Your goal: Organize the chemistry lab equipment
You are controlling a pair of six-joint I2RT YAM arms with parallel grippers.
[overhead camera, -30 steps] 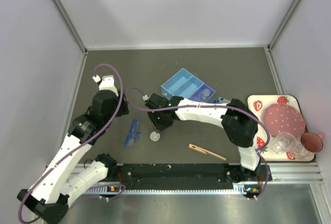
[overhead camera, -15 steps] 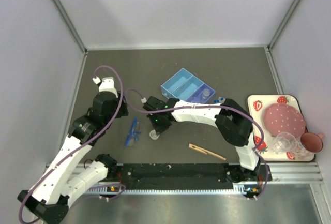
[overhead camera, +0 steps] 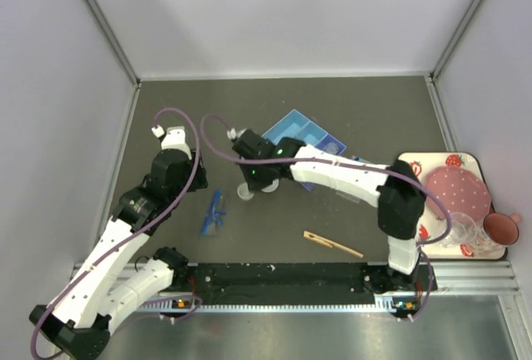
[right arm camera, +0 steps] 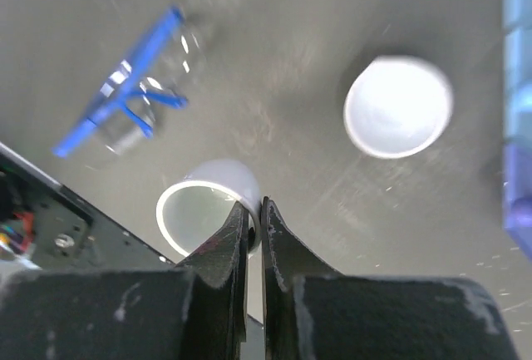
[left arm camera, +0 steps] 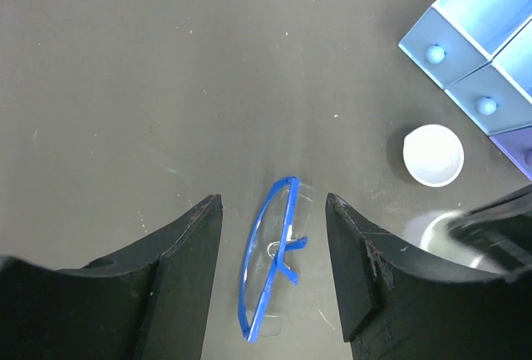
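Note:
My right gripper (right arm camera: 253, 204) is shut on the rim of a small clear round dish (right arm camera: 204, 210) and holds it above the table; the dish also shows in the top view (overhead camera: 246, 191), just left of the blue compartment box (overhead camera: 301, 137). A second small white dish (right arm camera: 399, 106) lies on the table near the box, and it also shows in the left wrist view (left arm camera: 432, 155). My left gripper (left arm camera: 274, 202) is open and empty, hovering over blue-framed safety glasses (left arm camera: 270, 273). A wooden clip (overhead camera: 332, 244) lies near the front rail.
The blue box's drawer fronts (left arm camera: 465, 61) are at the top right of the left wrist view. A strawberry-print tray (overhead camera: 411, 165) with a pink plate, a cup and clear glassware (overhead camera: 461, 227) stands at the right edge. The black rail (overhead camera: 283, 277) runs along the front.
My right gripper has carried the dish away from the front rail, toward the blue box. The left arm has barely moved.

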